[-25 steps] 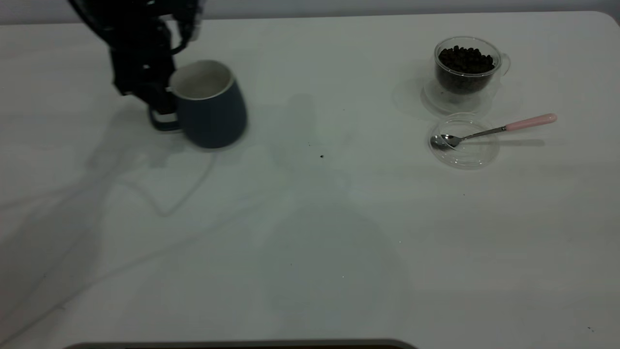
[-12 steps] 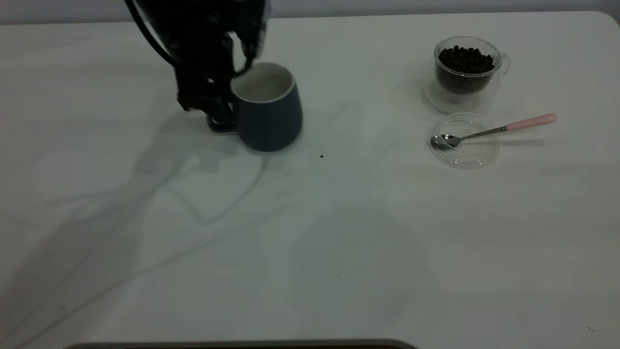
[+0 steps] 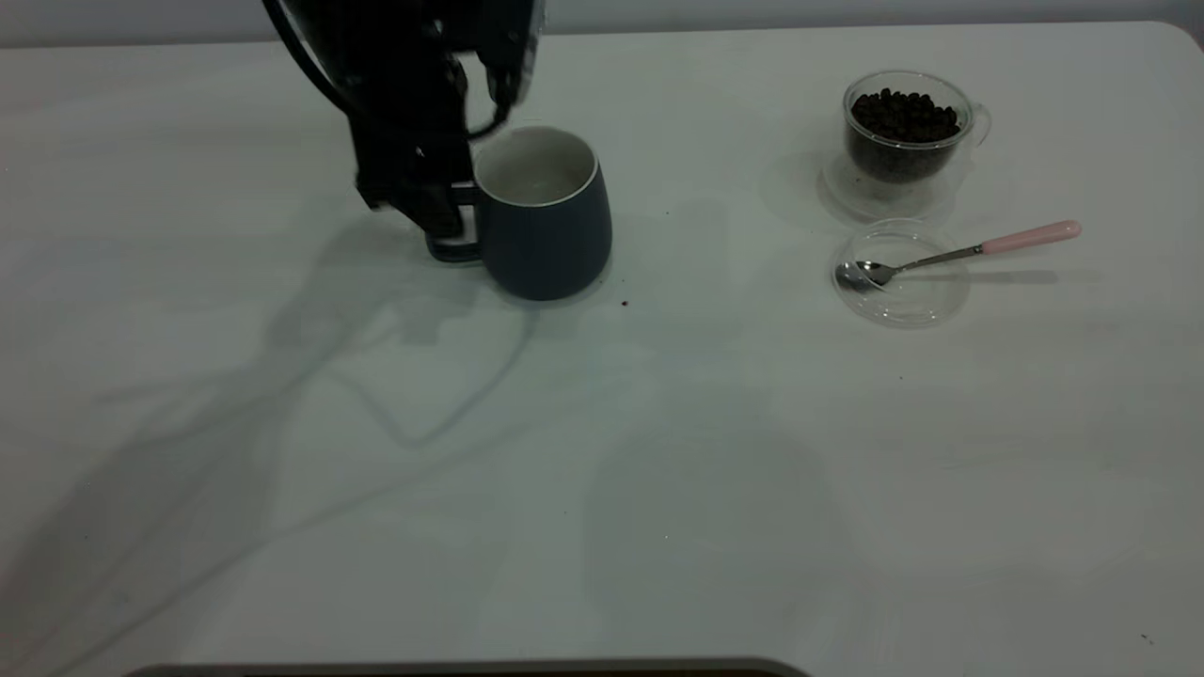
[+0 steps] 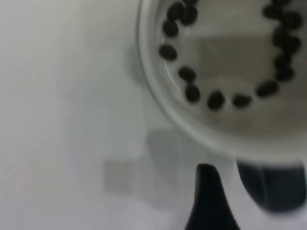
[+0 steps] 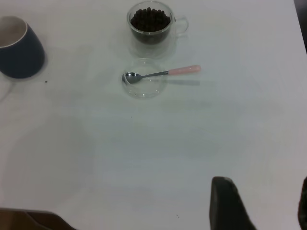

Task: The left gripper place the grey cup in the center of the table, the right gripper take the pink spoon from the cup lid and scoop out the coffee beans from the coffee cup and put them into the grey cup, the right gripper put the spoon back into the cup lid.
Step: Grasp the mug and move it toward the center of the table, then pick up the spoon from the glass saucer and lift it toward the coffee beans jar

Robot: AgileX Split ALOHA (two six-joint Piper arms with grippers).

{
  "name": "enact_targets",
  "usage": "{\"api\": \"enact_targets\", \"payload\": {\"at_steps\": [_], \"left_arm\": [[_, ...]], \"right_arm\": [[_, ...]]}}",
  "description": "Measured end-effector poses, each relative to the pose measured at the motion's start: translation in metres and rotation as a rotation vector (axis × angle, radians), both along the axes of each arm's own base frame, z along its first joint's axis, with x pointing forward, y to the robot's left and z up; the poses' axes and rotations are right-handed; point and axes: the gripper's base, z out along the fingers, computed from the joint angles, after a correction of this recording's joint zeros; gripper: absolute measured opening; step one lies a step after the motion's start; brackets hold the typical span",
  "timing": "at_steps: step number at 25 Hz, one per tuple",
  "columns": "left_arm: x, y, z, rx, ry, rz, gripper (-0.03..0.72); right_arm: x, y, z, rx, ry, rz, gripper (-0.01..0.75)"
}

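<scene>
The grey cup [image 3: 546,230] is upright left of the table's [image 3: 658,451] centre, at or just above the surface. My left gripper [image 3: 450,209] is open at its loop handle [image 3: 453,250]. The left wrist view looks down into the cup [image 4: 225,52]; several coffee beans [image 4: 187,74] ring its white bottom, and one finger [image 4: 207,201] shows beside the handle [image 4: 273,187]. The coffee cup [image 3: 905,127], full of coffee beans [image 3: 905,115], stands far right. The pink spoon [image 3: 969,251] lies with its bowl in the cup lid [image 3: 901,275]. My right gripper [image 5: 264,206] is open, high above the near table, off the exterior view.
A stray dark crumb [image 3: 625,304] lies just right of the grey cup. The right wrist view shows the grey cup [image 5: 19,48], the coffee cup [image 5: 150,24], the lid [image 5: 144,87] and the spoon [image 5: 165,73]. A dark edge runs along the table's front [image 3: 470,669].
My left gripper has moved the grey cup rightward by its handle, from the far left toward the centre, slowing in the last half second. The right-side things have not moved.
</scene>
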Motion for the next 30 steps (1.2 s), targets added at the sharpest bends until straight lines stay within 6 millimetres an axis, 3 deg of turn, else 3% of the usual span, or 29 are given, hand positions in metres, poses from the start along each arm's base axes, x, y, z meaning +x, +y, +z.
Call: {"api": "enact_targets", "payload": {"at_steps": [5, 10, 12, 16, 20, 23, 26, 30], "left_arm": [[-0.001, 0.016, 0.048, 0.033, 0.011, 0.122, 0.567], [-0.018, 0.023, 0.131, -0.004, -0.006, 0.271, 0.567], [-0.034, 0.028, 0.179, -0.044, -0.015, 0.399, 0.567], [-0.077, 0.043, 0.256, -0.103, -0.008, 0.644, 0.567], [-0.115, 0.056, 0.311, -0.212, -0.06, 0.845, 0.567], [-0.146, 0.067, 0.341, -0.3, -0.098, 0.949, 0.567], [-0.188, 0.082, 0.357, -0.358, -0.128, 1.034, 0.567], [-0.241, 0.105, 0.345, -0.346, -0.146, 1.135, 0.567]], "right_arm": [[0.0, 0.0, 0.0, 0.0, 0.0, 0.0, 0.394], [0.0, 0.0, 0.0, 0.0, 0.0, 0.0, 0.394], [0.0, 0.0, 0.0, 0.0, 0.0, 0.0, 0.394], [0.0, 0.0, 0.0, 0.0, 0.0, 0.0, 0.394], [0.0, 0.0, 0.0, 0.0, 0.0, 0.0, 0.394], [0.0, 0.0, 0.0, 0.0, 0.0, 0.0, 0.394], [0.0, 0.0, 0.0, 0.0, 0.0, 0.0, 0.394], [0.0, 0.0, 0.0, 0.0, 0.0, 0.0, 0.394]]}}
